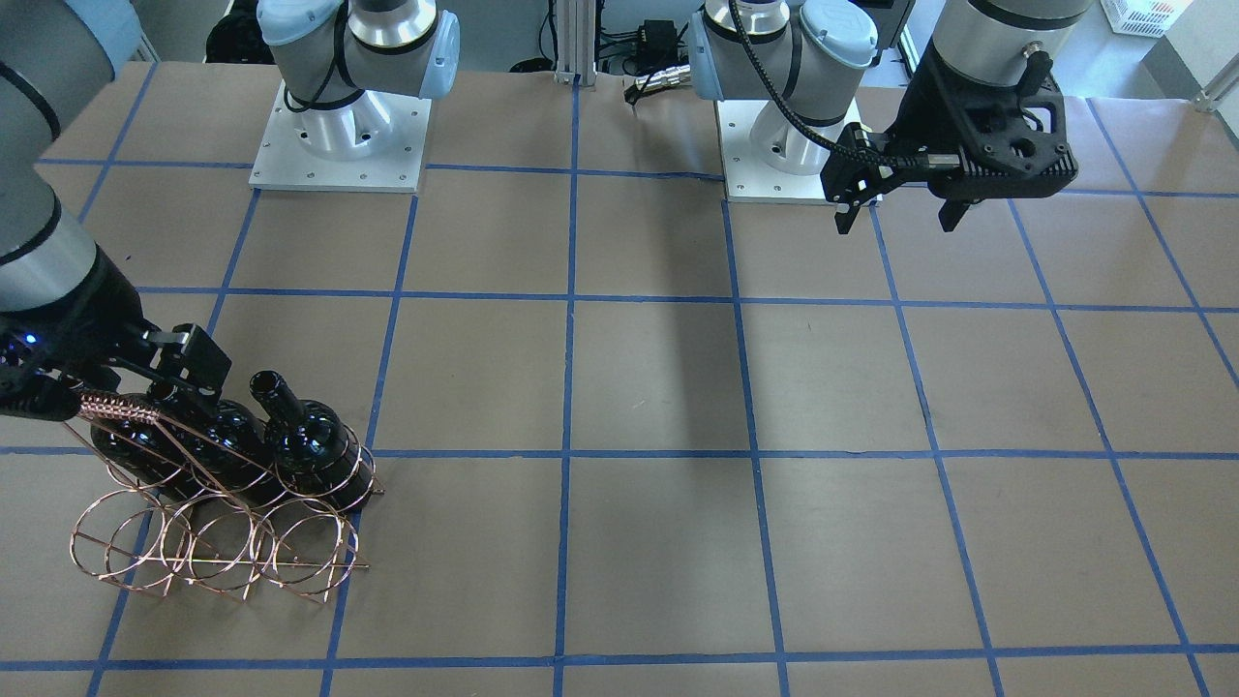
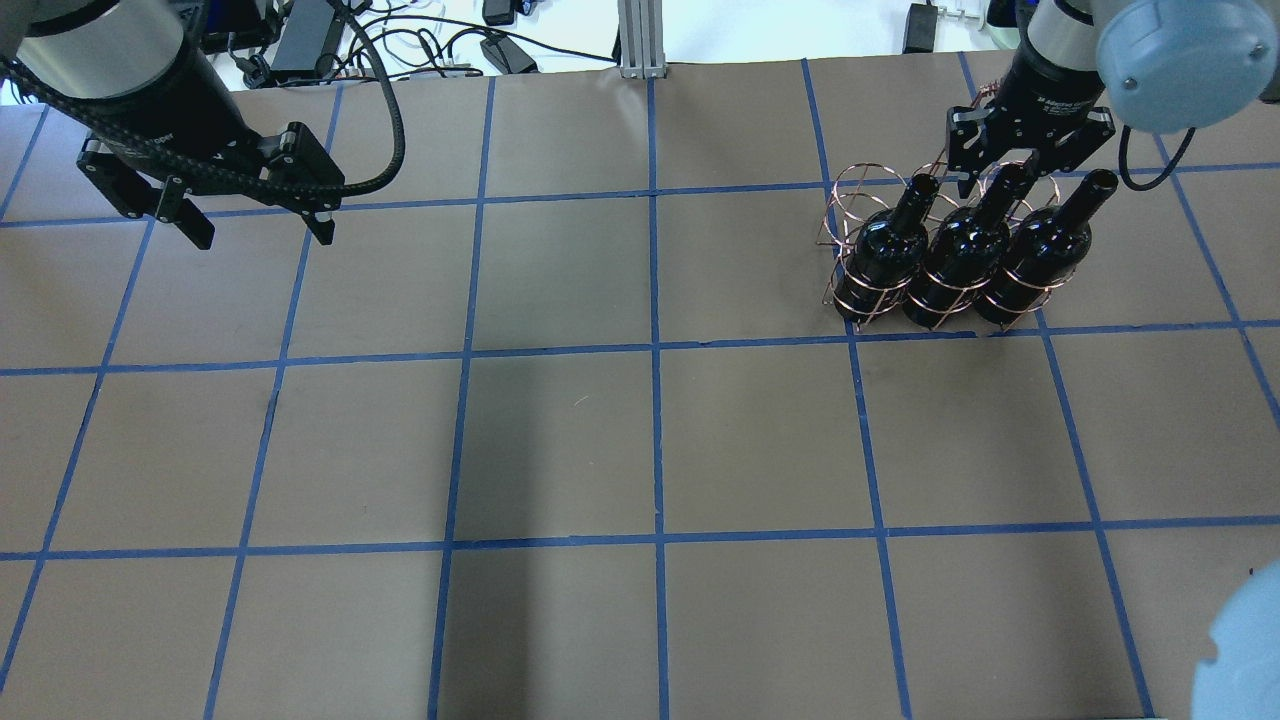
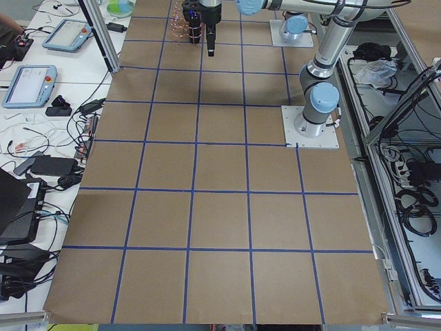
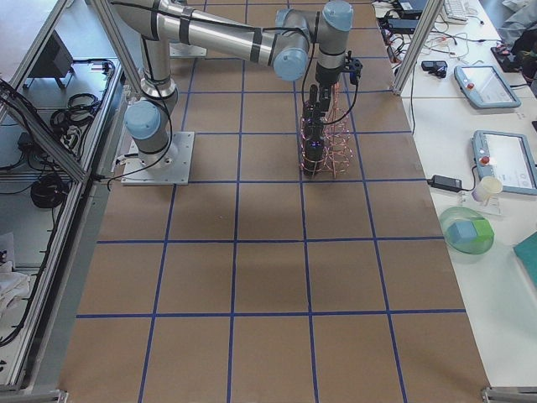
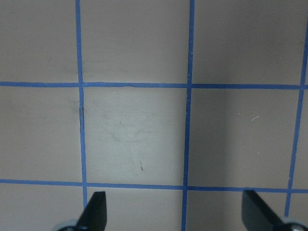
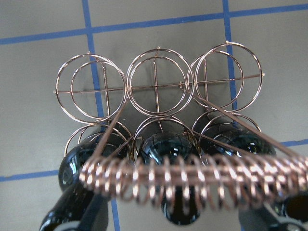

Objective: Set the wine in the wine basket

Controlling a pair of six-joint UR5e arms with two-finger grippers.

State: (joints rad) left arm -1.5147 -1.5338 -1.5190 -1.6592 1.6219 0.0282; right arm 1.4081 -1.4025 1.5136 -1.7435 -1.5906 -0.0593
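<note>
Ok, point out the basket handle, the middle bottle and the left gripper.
basket handle (image 6: 192, 180), right wrist view, on the middle of the coil-wrapped bar.
middle bottle (image 2: 958, 262), overhead view, on its dark body.
left gripper (image 2: 264, 238), overhead view, midway between its open fingertips.

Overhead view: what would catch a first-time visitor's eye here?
Three glossy black bottles sit side by side in a copper wire basket, toward the view's upper right. The right gripper hangs open at the middle bottle's neck. The left gripper hovers open above bare table at the upper left.
</note>
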